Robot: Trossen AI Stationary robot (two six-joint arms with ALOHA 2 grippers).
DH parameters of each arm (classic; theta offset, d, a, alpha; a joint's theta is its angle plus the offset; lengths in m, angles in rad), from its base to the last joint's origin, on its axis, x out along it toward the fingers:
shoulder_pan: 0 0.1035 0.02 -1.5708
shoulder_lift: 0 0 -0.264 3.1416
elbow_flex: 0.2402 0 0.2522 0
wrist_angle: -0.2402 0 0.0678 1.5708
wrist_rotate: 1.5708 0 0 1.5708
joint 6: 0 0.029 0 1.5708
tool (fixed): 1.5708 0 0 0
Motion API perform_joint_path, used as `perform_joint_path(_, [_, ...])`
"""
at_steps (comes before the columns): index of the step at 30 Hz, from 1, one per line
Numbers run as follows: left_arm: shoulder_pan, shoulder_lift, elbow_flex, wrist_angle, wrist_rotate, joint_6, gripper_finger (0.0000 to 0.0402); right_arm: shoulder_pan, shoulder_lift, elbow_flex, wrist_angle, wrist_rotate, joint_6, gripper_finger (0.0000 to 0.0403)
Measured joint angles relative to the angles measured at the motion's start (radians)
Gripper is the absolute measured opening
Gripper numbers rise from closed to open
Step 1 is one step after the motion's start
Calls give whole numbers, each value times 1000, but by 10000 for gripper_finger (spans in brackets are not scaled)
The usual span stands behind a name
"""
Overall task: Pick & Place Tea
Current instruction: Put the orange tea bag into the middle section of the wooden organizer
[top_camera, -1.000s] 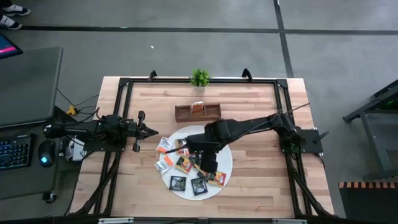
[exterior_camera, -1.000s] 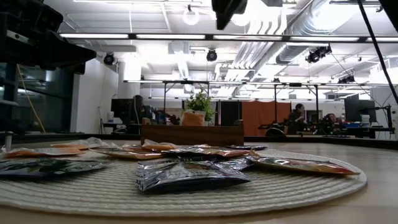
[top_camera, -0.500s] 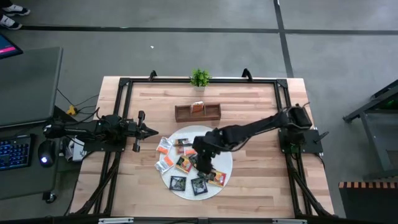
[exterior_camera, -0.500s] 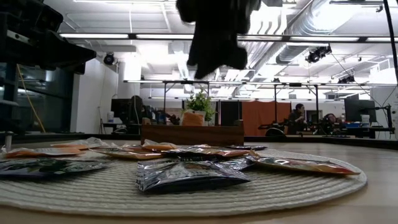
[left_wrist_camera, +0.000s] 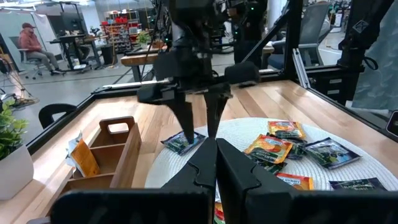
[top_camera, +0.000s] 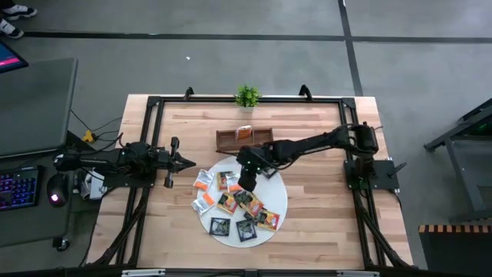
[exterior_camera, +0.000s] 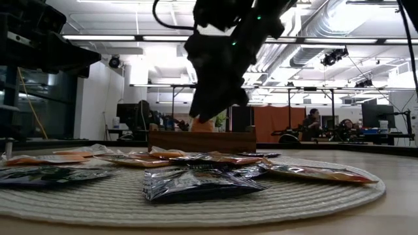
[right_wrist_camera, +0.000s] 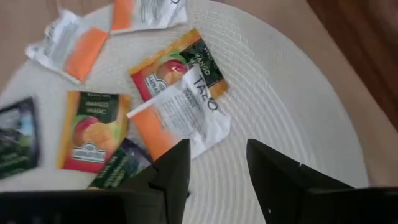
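Several tea sachets (top_camera: 231, 201), black, orange and white with orange, lie flat on the round white woven mat (top_camera: 278, 194). My right gripper (right_wrist_camera: 214, 155) hangs open above the mat's far part, slanting down, with nothing between its fingers. A white and orange sachet (right_wrist_camera: 180, 118) lies just ahead of it. In the left wrist view a black sachet (left_wrist_camera: 183, 142) lies below the right gripper (left_wrist_camera: 199, 134). The low view shows the right gripper (exterior_camera: 210, 116) clear of the sachets. My left gripper (left_wrist_camera: 217, 165) waits shut and level at the table's left side (top_camera: 184, 161).
The brown wooden three-compartment tray (top_camera: 244, 138) stands just beyond the mat, with an orange sachet (left_wrist_camera: 84, 158) in one compartment. A small potted plant (top_camera: 247, 96) is at the far edge. Bare wood lies to the right of the mat (top_camera: 323, 208).
My right gripper has come down from high above the mat and moved toward the table's far edge, from over the mat's middle to its far part, tipping to a less steep slant. The sachets have stayed where they were.
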Motion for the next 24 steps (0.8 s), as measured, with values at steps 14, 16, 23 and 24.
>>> perform_joint_path(14, [0,0,0,0,0,0,1,-14,139,78,44,1,-274,200])
perform_joint_path(16, [0,0,0,0,0,0,1,-14,146,78,42,-8,-281,201])
perform_joint_path(23, [0,0,0,0,0,0,1,-14,149,77,40,-27,-299,201])
perform_joint_path(24, [0,0,0,0,0,0,1,-14,149,77,42,-28,-299,202])
